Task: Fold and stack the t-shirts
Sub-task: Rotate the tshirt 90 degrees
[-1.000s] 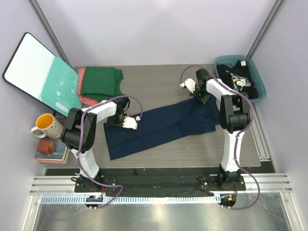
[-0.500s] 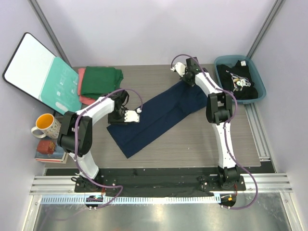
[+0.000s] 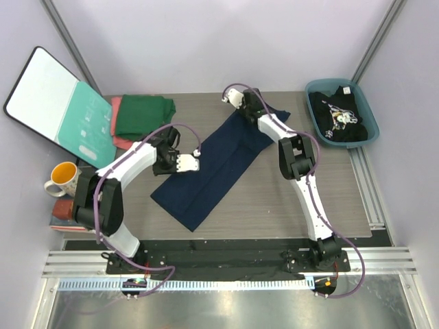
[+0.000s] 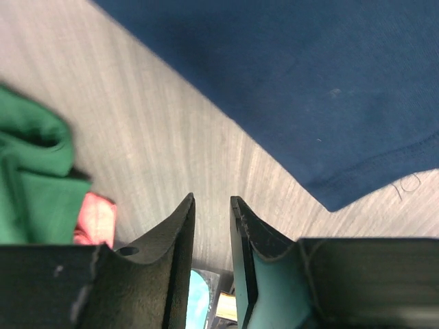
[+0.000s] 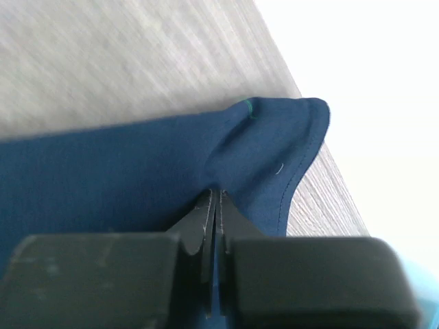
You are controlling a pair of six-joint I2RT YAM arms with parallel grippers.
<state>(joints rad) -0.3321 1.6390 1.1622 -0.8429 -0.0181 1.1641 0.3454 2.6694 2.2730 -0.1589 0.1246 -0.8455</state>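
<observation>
At the far end, shut right jaws are pinching the diagonal navy cloth t-shirt (image 3: 219,161); left jaws, slightly parted, are hovering empty.

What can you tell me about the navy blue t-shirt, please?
The navy blue t-shirt is plain, soft-looking cloth with stitched hems, folded into a long strip lying diagonally on the wooden table. The right hand is shut on its far end; the left hand stands open beside its left edge, holding nothing.

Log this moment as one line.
right hand: shut on navy t-shirt | left hand: open, empty, beside it | fold: not done
</observation>
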